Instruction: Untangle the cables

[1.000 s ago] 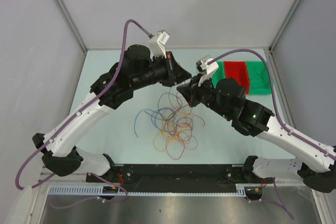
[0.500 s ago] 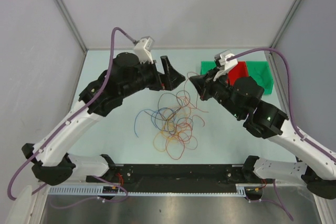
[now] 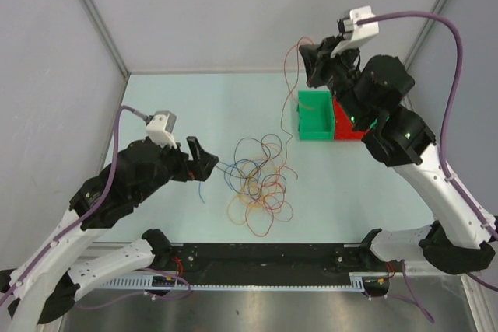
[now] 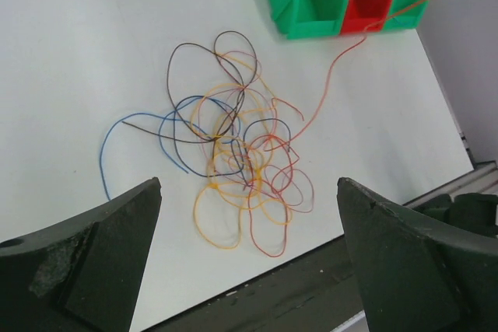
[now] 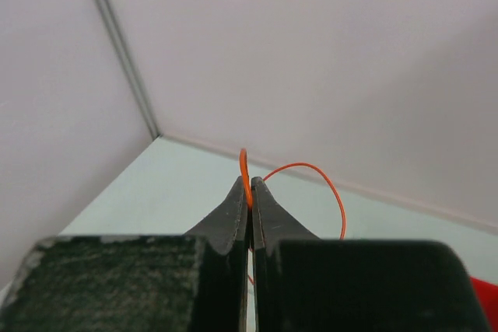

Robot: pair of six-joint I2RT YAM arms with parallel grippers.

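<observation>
We see right end effector (image 5: 250, 190) pinching orange cable (image 5: 311, 167) aloft | left end effector (image 3: 204, 159) wide open | cables (image 3: 257, 180) heaped on surface (image 3: 171, 106)

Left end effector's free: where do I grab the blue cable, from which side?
Pinch the blue cable by its loose tail at the left edge of the pile, coming down from the left with the open left end effector. There it lies alone, so you likely snag no other wire.
</observation>
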